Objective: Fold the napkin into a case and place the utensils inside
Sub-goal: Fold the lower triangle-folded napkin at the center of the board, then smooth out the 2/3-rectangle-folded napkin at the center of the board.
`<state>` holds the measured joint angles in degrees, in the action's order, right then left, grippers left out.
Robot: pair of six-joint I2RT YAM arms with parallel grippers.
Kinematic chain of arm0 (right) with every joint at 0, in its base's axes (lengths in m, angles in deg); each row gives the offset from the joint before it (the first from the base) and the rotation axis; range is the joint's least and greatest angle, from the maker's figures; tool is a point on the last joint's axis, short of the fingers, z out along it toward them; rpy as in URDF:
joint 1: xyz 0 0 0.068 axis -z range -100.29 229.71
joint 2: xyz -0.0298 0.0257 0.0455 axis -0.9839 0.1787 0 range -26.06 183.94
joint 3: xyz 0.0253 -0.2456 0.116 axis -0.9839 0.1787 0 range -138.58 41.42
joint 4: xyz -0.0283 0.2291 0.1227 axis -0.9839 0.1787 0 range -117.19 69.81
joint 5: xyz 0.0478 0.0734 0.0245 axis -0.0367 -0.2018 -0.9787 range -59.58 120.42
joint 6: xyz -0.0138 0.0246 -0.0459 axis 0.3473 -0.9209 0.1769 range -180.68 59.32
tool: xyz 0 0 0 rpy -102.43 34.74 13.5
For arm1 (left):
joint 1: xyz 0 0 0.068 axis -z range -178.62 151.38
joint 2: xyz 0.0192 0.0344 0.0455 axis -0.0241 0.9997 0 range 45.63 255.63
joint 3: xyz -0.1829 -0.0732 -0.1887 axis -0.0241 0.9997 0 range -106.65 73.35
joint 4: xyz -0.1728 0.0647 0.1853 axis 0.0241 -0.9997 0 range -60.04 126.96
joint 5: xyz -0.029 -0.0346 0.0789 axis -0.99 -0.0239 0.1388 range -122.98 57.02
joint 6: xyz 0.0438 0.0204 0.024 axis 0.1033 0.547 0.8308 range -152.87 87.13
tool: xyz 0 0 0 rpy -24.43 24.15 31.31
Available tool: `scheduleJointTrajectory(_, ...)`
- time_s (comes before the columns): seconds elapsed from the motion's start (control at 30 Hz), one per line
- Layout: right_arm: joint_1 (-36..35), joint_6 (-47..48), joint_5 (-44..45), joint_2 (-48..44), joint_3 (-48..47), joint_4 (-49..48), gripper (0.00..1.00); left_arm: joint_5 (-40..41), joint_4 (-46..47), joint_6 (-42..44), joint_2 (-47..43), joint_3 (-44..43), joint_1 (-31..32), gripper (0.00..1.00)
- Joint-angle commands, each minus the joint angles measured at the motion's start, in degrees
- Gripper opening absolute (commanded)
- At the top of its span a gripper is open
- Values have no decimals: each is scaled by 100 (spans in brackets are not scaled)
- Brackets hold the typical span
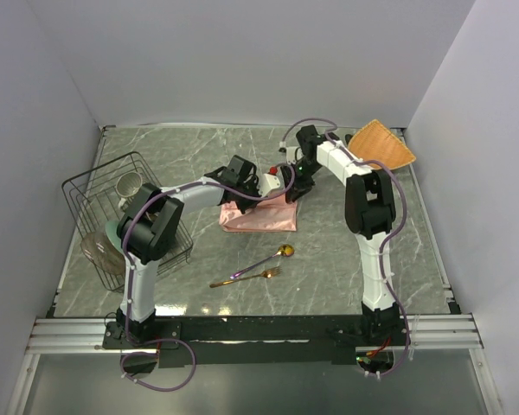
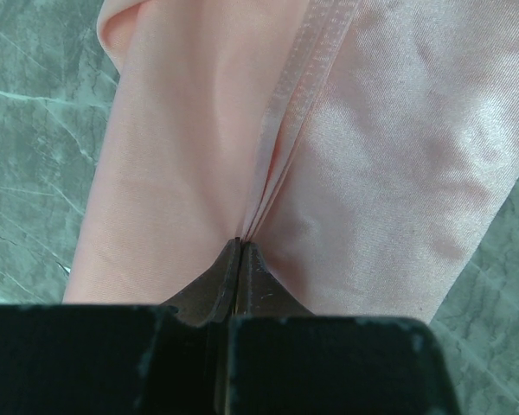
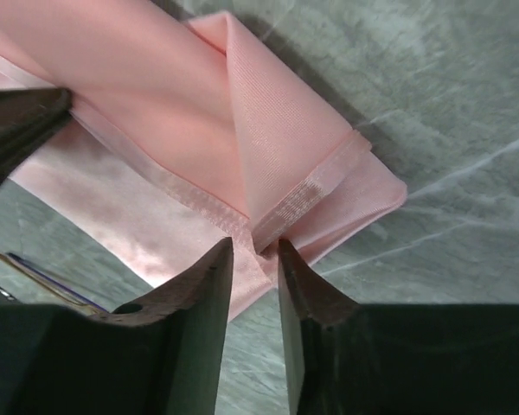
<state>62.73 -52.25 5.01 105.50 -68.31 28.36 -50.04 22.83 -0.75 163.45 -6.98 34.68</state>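
You've got plain pale walls [image 1: 242, 60] at the back, left & right. The desk [image 1: 329, 268] is grey-green w/ white marble lines. A metal rail [image 1: 78, 335] runs along the near edge. Light's soft & even.

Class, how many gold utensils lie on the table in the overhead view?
2. The spoon lies just in front of the napkin; the fork lies alongside, on its near side. None seems hidden.

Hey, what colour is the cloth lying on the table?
Salmon pink with a slight sheen. The napkin shows best in the left wrist view.
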Motion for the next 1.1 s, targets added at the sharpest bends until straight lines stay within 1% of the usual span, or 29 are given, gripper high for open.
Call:
scheduleJointTrajectory(0.0, 238, -438, -271, -228, -452, -88, 39, 45, -160, 58, -136, 185, 19, 1)
scheduleJointTrajectory(0.1, 343, -693, -465, -281, -453, -307, 45, 36, -160, 75, -145, 202, 10, 1)
scheduleJointTrajectory(0.2, 370, -834, -474, -246, -540, -431, 47, 19, -169, 93, -154, 202, 10, 1)
scheduleJointTrajectory(0.23, 361, -990, -448, -211, -636, -431, 47, 10, -186, 93, -154, 194, 10, 1)
scheduleJointTrajectory(0.37, 379, -1123, -482, 0, -883, -352, 47, 1, -187, 128, -145, 185, 10, 1)
scheduleJointTrajectory(0.6, 388, -1405, -597, 176, -971, -475, 45, 1, -195, 119, -136, 167, 19, 1)
scheduleJointTrajectory(0.67, 388, -1431, -553, 202, -936, -492, 43, -8, -195, 110, -137, 167, 19, 1)
scheduleJointTrajectory(0.97, 379, -1475, -430, 360, -866, -510, 42, -8, -213, 75, -154, 150, 10, 1)
scheduleJointTrajectory(1.03, 388, -1484, -456, 369, -883, -527, 40, 1, -222, 84, -154, 158, 10, 1)
scheduleJointTrajectory(1.07, 388, -1484, -465, 370, -892, -528, 36, 1, -213, 93, -154, 159, 10, 1)
